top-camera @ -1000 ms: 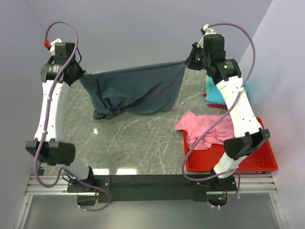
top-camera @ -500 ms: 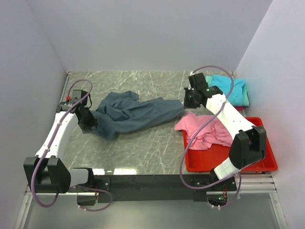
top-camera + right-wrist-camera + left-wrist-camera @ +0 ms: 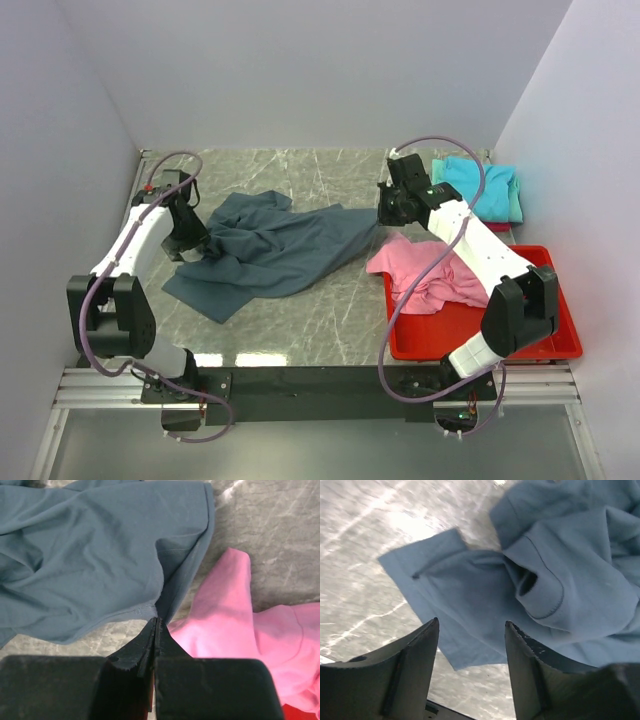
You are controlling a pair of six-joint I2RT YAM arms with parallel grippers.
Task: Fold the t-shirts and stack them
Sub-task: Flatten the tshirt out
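The dark slate t-shirt [image 3: 280,250] lies crumpled and spread on the marble table [image 3: 330,330]. My right gripper [image 3: 388,212] is shut on its right hem, well above the table; in the right wrist view the shut fingertips [image 3: 156,621] pinch the blue-grey cloth [image 3: 75,570] next to the pink t-shirt [image 3: 240,625]. At the shirt's left end my left gripper [image 3: 188,238] stands open. In the left wrist view it [image 3: 471,626] holds nothing, and the cloth [image 3: 580,580] lies below it. The pink t-shirt [image 3: 430,270] drapes over the bin's edge.
A red plastic bin [image 3: 500,340] sits at the near right, under the right arm. A folded turquoise tee [image 3: 480,185] tops a pile at the back right corner. Walls close in on the left, the back and the right.
Both arms came down from holding the slate shirt stretched in the air. The shirt now rests on the table. The left gripper opened and let go of its end; the right stays shut.
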